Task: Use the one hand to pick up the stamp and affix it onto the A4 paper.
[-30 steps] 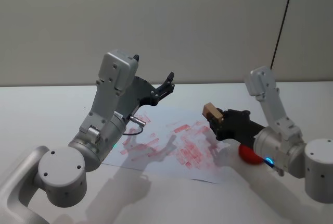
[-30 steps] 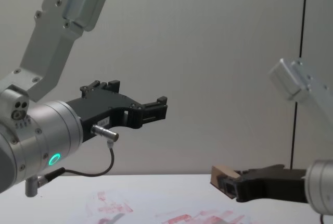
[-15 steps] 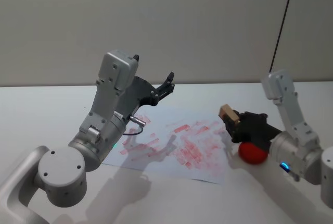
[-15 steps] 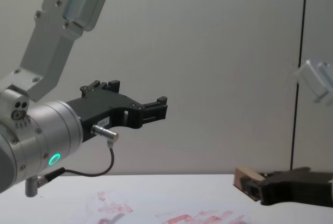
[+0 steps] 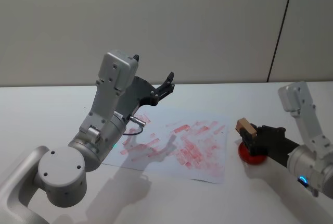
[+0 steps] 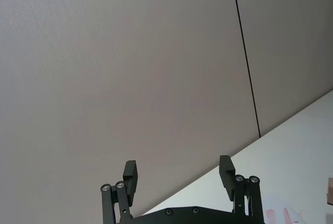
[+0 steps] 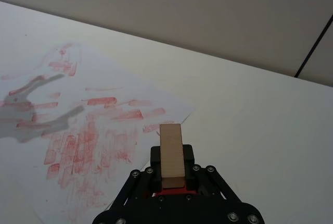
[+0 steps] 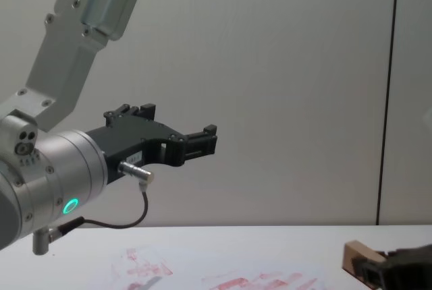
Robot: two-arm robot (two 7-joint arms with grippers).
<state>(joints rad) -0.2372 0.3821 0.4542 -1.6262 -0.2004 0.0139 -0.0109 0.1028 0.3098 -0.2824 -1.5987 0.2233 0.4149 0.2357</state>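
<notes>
Stamp (image 5: 244,127) clamped between the closed fingers of the right gripper (image 5: 250,136) in the head view, poking up past the fingertips, now off the A4 paper (image 5: 177,143) and just beyond its right edge, directly above a red ink pad (image 5: 251,155) sitting under the gripper; a second ago held over the printed right part of the sheet, half a second ago at its edge, so carried steadily rightward and away. Left gripper (image 5: 162,89) parked high above the sheet's left half, unchanged. Left wrist view next: left gripper (image 6: 178,174) with fingers spread wide and nothing between them, aimed at the bare wall. Right wrist view: stamp (image 7: 171,154) upright in the closed right gripper (image 7: 172,174), a sliver of red pad showing below it, paper (image 7: 93,130) with its red smudges ahead and to one side. Chest view: stamp (image 8: 356,259) low at the right edge, shifted well right of where it was, left gripper (image 8: 196,141) fixed in place. Likely meaning: one impression finished and the block heading back for ink, or for setting down; cannot tell which.
</notes>
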